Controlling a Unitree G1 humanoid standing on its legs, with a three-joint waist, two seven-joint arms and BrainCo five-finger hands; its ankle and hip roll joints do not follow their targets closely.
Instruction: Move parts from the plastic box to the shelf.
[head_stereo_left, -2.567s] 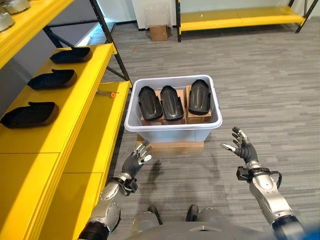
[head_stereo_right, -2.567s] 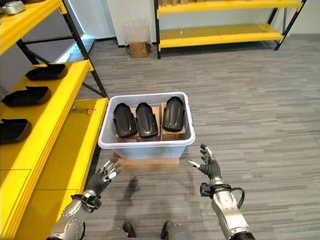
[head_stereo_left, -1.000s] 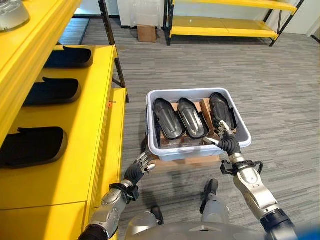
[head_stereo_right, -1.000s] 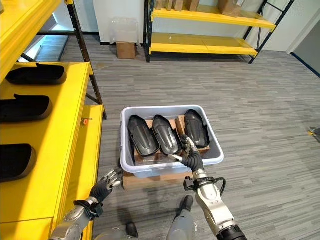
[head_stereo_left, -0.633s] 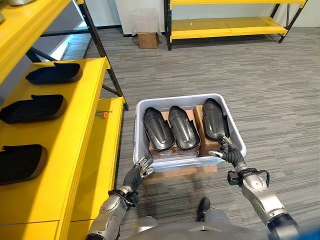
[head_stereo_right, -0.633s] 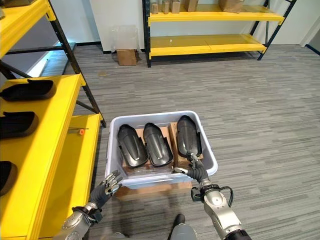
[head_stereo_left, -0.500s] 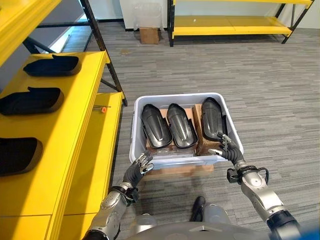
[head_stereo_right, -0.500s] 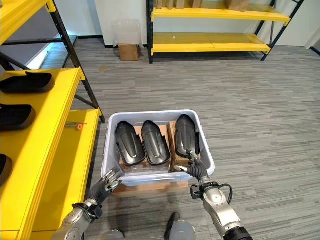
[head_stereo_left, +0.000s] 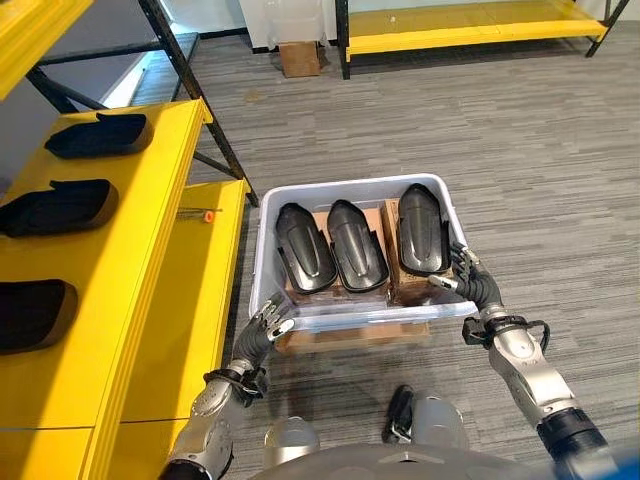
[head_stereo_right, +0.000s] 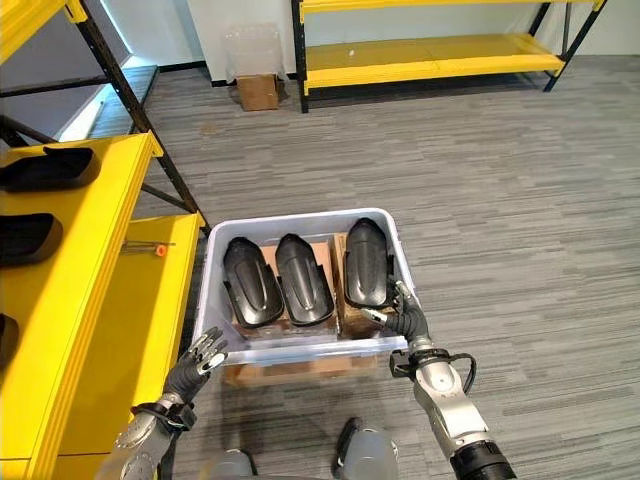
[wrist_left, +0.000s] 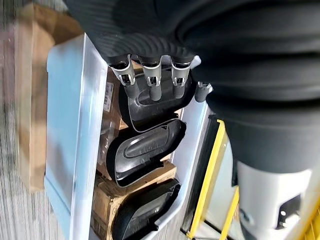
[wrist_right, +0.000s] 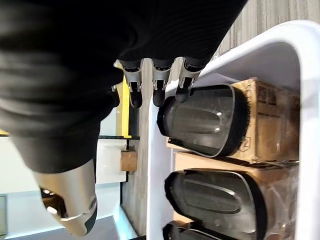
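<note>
Plastic box (head_stereo_left: 352, 316), pale grey-white, sits on the floor (head_stereo_left: 520, 130) atop a flat cardboard piece (head_stereo_left: 350, 338), just beside the yellow shelf (head_stereo_left: 150, 260) on the robot's left. Inside the box: 3 black molded parts side by side, resting on brown cartons (head_stereo_left: 392, 215) — left part (head_stereo_left: 304, 250), middle part (head_stereo_left: 357, 245), right part (head_stereo_left: 421, 228). All 3 lie lengthwise, tops up.

Right hand (head_stereo_left: 470, 283) is at the box's right near corner, fingers over the rim, close to the right part's near end; fingers relaxed and spread, holding nothing. Right wrist view shows the fingertips (wrist_right: 156, 90) hanging above the rim by that part, w/o a grip on it.

Left hand (head_stereo_left: 262, 325) is at the box's left near corner, just outside the wall, fingers loosely spread, nothing held. Left wrist view shows its fingers (wrist_left: 151, 82) over the near end of the left part; contact can't be told.

On the shelf's upper level, 3 more black parts in a row: far (head_stereo_left: 98, 135), middle (head_stereo_left: 55, 207), near (head_stereo_left: 35, 313). A small orange-tipped tool (head_stereo_left: 200, 213) lies on the lower level. A cardboard box (head_stereo_left: 297, 57) stands far back by another yellow rack (head_stereo_left: 470, 25).
</note>
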